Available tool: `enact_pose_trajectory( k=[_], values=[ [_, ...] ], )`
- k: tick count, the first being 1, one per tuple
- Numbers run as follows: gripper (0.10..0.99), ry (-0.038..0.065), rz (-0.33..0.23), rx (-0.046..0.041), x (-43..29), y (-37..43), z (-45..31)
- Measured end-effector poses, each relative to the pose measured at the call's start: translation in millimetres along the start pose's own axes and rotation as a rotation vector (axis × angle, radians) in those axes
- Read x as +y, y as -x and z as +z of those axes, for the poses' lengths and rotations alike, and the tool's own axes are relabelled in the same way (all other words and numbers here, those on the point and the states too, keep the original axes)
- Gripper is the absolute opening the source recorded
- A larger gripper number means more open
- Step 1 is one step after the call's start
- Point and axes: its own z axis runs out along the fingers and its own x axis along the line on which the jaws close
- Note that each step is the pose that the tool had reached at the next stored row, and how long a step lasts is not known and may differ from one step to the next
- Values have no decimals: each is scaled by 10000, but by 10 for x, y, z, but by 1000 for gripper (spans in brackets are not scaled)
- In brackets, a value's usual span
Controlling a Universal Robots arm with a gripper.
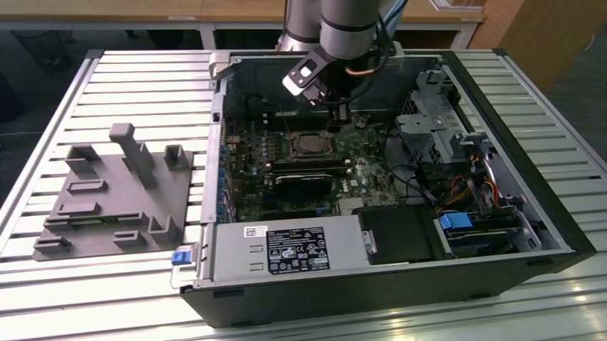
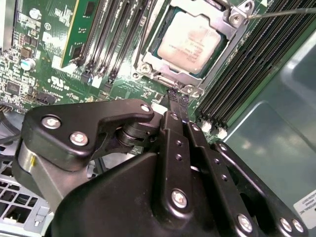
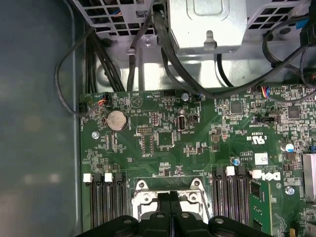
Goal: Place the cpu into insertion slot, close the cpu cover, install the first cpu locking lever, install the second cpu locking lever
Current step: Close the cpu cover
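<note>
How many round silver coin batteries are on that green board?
1: the coin battery lies near the green board's corner, by the black cables; the hand may hide more.

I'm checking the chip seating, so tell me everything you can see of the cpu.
The cpu is a thin square chip with a pale beige-silver metallic face bearing faint print. It lies flat, face up, inside the silver cpu cover, which looks lowered over its edges and frames it. The shut gripper sits by the cover's edge, not touching the chip.
</note>
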Motion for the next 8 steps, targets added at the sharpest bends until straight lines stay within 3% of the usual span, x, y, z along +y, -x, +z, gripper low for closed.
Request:
enact_pose_trajectory(
  k=[8],
  values=[
    [106, 0, 0, 0, -67, 4, 3]
  ],
)
